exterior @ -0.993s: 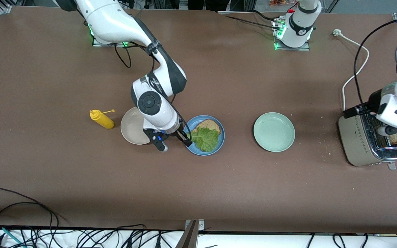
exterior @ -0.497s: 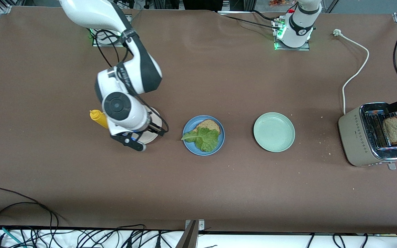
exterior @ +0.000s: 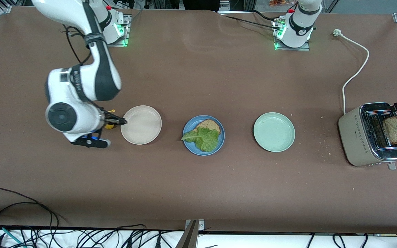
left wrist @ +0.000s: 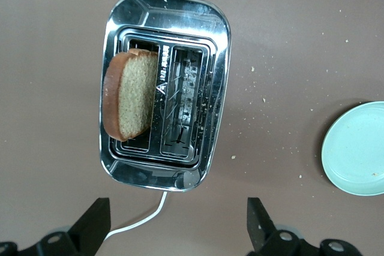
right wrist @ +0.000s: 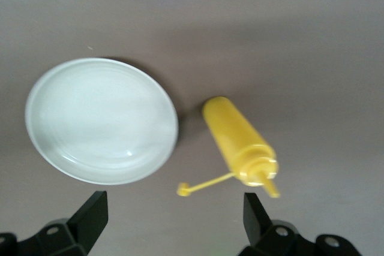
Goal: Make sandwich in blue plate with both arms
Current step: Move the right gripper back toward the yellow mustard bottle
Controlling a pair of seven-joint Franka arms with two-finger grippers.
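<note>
Both empty, left gripper (left wrist: 174,232) wide, right gripper (right wrist: 171,226) seemingly wide

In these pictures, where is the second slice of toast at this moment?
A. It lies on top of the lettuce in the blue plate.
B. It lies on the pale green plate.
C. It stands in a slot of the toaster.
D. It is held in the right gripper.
C: the second slice of toast stands up out of one slot of the toaster, while the blue plate holds only one slice under the lettuce.
</note>
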